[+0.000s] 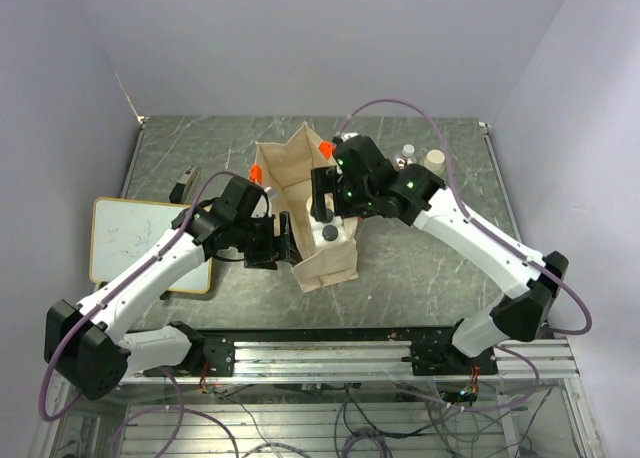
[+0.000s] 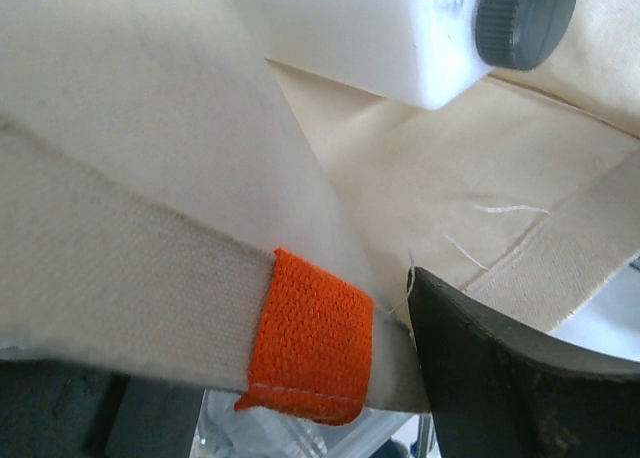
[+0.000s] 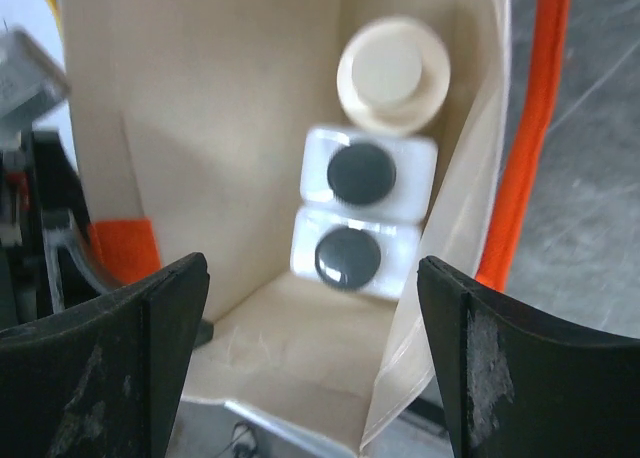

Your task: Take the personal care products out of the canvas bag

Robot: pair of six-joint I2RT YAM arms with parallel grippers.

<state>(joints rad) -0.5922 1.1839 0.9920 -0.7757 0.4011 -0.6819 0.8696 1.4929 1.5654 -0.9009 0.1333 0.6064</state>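
The canvas bag [image 1: 290, 178] stands open mid-table, with orange handles. My left gripper [image 1: 281, 244] is open at the bag's near-left rim; in the left wrist view one finger [image 2: 500, 378] presses the cloth [image 2: 120, 258] beside an orange handle tab [image 2: 315, 338]. A white bottle with a dark cap [image 2: 400, 38] lies beyond it. My right gripper [image 1: 328, 200] hangs open over the bag's mouth [image 3: 315, 358]. Inside the bag are two white squarish bottles with dark caps [image 3: 361, 173] [image 3: 347, 256] and a cream-coloured bottle [image 3: 392, 75]. Two dark caps show from above [image 1: 329, 234].
A small clear bottle [image 1: 407, 154] and a cream-capped bottle [image 1: 435, 160] stand on the table at the back right. A flat whiteboard [image 1: 140, 240] lies at the left, with a small dark object [image 1: 183, 186] behind it. An orange handle [image 3: 525, 148] hangs along the bag's right side.
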